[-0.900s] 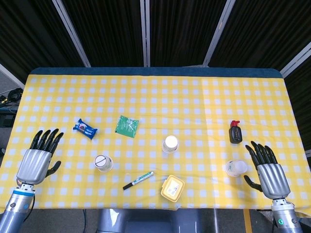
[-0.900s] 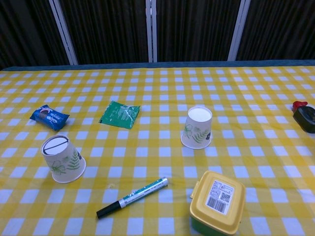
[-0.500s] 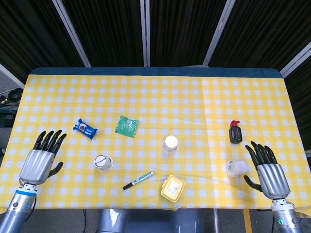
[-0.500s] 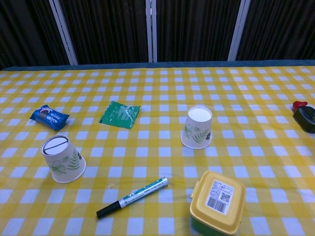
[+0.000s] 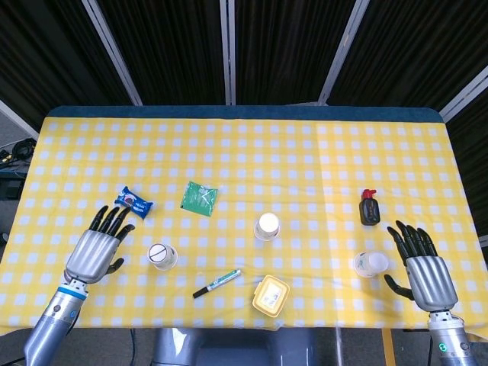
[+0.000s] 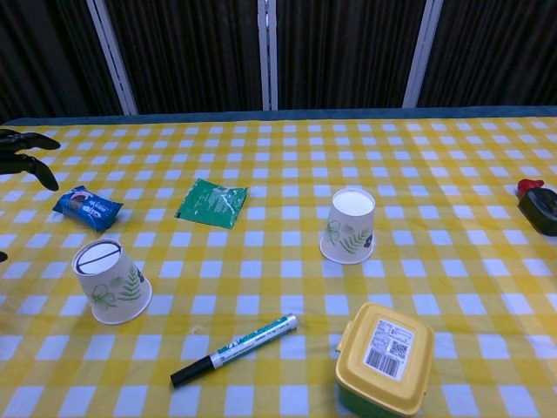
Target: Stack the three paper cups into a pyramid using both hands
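The worktop carries a yellow-and-white checked cloth. Three paper cups stand inverted and well apart: the left cup, printed with green leaves and marked with a line across its base; the centre cup, also leaf-printed; and the right cup, seen only in the head view. None is stacked. The left hand hovers near the left cup without touching it, fingers extended and apart, holding nothing; only its fingertips enter the chest view at the left edge. The right hand sits just beside the right cup, fingers spread, palm empty, with no contact visible. A blue snack packet lies just beyond the left hand; its lettering is too small to read. A green sachet lies near it. A green-barrelled marker with a black cap lies between the left cup and a yellow lidded box, which bears a barcode label with illegible text. A dark bottle with a red cap lies beyond the right cup.
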You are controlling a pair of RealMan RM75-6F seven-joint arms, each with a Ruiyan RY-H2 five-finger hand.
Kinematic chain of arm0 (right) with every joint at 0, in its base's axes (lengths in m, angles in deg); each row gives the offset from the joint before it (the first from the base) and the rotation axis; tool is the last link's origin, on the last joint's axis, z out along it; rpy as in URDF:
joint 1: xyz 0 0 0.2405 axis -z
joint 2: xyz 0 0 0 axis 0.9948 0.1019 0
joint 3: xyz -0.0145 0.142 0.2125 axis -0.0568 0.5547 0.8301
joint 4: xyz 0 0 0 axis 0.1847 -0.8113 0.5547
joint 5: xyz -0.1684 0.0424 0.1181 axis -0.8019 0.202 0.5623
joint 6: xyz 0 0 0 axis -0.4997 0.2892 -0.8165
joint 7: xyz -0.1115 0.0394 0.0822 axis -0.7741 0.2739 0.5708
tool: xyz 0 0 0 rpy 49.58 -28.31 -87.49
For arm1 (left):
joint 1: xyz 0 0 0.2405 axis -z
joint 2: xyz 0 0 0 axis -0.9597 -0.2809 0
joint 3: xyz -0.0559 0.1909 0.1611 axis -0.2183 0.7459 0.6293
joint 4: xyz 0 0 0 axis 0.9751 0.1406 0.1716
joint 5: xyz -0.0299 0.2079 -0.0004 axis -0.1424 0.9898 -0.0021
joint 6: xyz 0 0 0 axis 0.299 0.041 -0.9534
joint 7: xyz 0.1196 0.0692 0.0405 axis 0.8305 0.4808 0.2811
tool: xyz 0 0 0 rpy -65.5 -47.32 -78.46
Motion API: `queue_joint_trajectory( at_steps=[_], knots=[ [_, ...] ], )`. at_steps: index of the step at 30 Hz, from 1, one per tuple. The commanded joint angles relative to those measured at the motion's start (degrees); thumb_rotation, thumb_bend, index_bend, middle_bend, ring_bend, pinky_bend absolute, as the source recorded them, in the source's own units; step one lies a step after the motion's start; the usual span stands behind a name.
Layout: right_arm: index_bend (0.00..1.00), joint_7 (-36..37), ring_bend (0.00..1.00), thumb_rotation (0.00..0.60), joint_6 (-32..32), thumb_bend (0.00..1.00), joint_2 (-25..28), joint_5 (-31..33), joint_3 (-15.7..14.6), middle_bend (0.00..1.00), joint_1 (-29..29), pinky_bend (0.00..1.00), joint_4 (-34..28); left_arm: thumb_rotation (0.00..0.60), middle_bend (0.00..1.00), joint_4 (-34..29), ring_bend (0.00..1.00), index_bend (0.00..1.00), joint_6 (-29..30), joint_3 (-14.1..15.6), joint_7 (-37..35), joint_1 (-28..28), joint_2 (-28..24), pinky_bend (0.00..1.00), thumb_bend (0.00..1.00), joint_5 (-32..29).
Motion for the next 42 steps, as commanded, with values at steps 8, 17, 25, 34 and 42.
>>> queue_joint_trajectory(
  at_steps=[8,17,25,34,42],
  knots=[
    [0.01,1.46,0.00,0.600,-0.36,0.14,0.76,-0.10,0.07,0.00,0.18,0.00,-0.40,0.600,0.00,-1.10,0.00,0.23,-5.55,-0.84,7.76,4.79,4.95,0.00,0.22,-5.82],
    [0.01,2.35,0.00,0.600,-0.64,0.14,1.27,-0.32,0.08,0.00,0.29,0.00,-0.68,0.600,0.00,-1.22,0.00,0.35,-6.23,-0.94,11.57,7.02,7.40,0.00,0.23,-9.26],
    [0.01,2.77,0.00,0.600,-0.51,0.14,1.45,-0.32,0.08,0.00,0.24,0.00,-0.70,0.600,0.00,-0.89,0.00,0.47,-5.91,-0.64,13.97,8.39,8.75,0.00,0.29,-12.07],
    [0.01,3.24,0.00,0.600,0.13,0.14,1.45,0.24,0.18,0.00,0.04,0.00,-0.48,0.600,0.00,-3.65,0.00,0.48,-4.27,-0.93,13.50,9.44,7.57,0.00,0.30,-11.12],
    [0.01,4.70,0.00,0.600,0.91,0.14,1.79,1.60,0.70,0.00,-0.21,0.00,0.05,0.600,0.00,-8.19,0.00,0.49,-4.69,-4.27,14.69,12.64,5.99,0.00,0.30,-12.56]
  ],
)
